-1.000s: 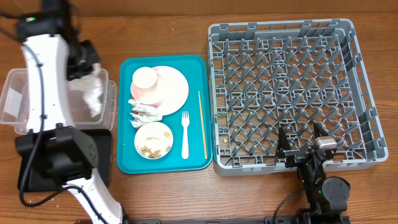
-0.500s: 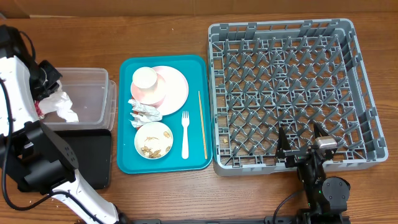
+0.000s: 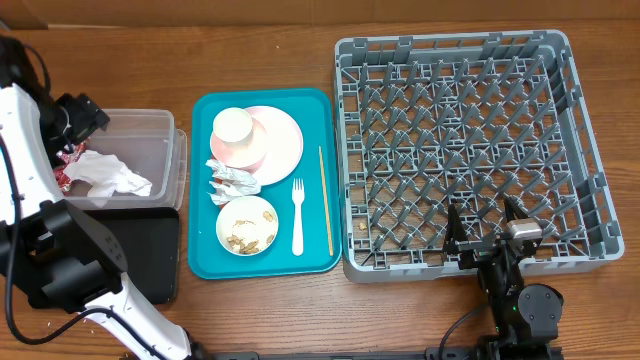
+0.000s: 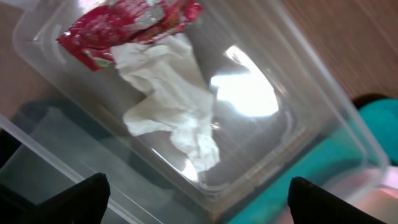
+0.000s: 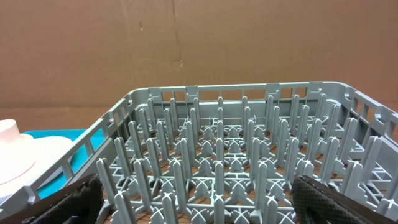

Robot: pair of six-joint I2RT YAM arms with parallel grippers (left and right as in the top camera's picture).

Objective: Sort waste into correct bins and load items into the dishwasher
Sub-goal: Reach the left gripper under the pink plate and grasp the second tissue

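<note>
Left pincer [image 4: 199, 204] has just sprung open above the clear tub [image 3: 160, 125], left of the teal tray [image 3: 200, 255]. It was clenched on a white napkin [image 4: 171, 106] a second ago. The napkin now lies loose in the tub, touching the red wrapper [image 4: 130, 22]. That's two pieces of waste binned.

Still on the teal tray: a second crumpled napkin [image 3: 232, 180], plate [image 3: 285, 140], cup [image 3: 233, 127], bowl with food bits [image 3: 247, 224], fork [image 3: 297, 215], chopstick [image 3: 325, 200]. The rack [image 3: 560, 60], right of the teal tray, holds none of them.

Right pincer [image 3: 484, 238] is released, idle and unmoved at the rack's near edge.

No readable writing; the wrapper print is too blurred.
</note>
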